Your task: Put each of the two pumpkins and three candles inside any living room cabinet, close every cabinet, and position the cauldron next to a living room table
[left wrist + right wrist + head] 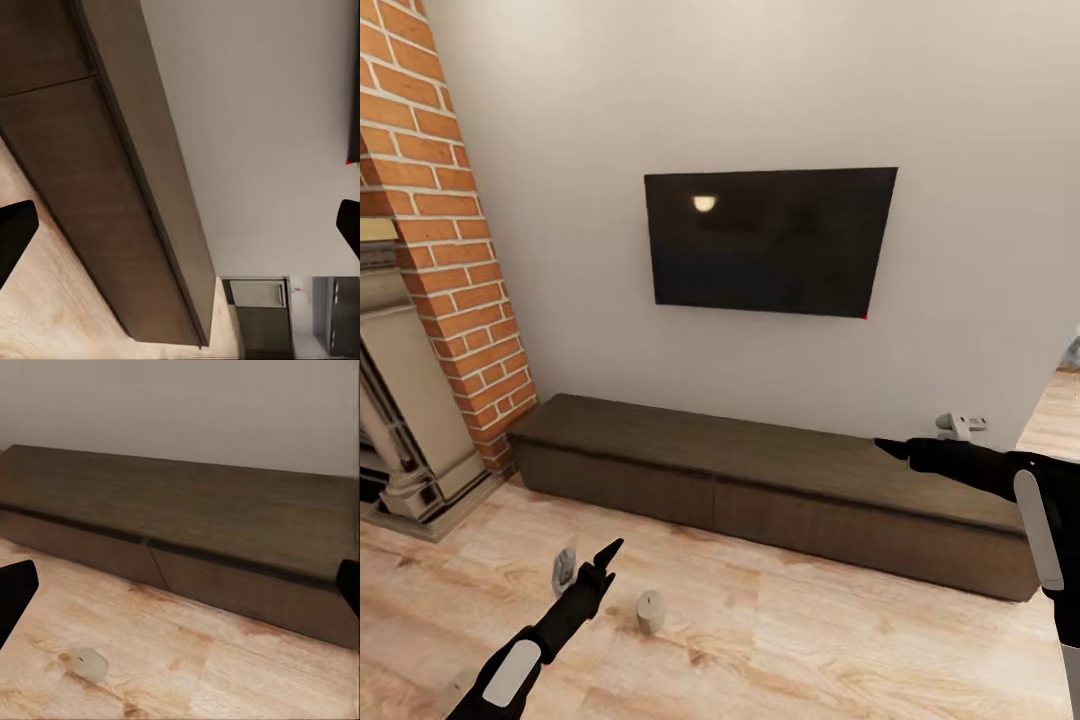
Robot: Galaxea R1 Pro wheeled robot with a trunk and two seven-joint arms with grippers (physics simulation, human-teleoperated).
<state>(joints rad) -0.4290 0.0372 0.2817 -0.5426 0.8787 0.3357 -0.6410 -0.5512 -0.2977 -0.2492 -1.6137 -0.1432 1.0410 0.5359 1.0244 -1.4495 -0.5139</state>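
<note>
The cabinet [760, 470] runs long and low along the far white wall, its dark-brown drawer fronts all flush and shut, its top bare. Above it a black television [770, 240] hangs on the wall. At the far left stands the brick fireplace [430, 260] with its pale stone surround.

On the wooden floor [810, 640] in front of the cabinet's left half stands one candle [650, 611], a squat pale stub, upright and well apart from the cabinet front. The grey, blurred shape just left of it is part of the left arm's wrist. The right wrist view also shows a candle [91, 664] on the floor planks near the cabinet [187, 532].

The left tool [603, 560] hangs low over the floor just left of the candle, not touching it; its fingertips [13, 232] sit wide apart at the edges of the left wrist view, so it is released and empty. The right tool [895, 449] is raised above the cabinet's right half; its fingertips [15, 592] likewise stand spread wide in the right wrist view, released and holding nothing.
</note>
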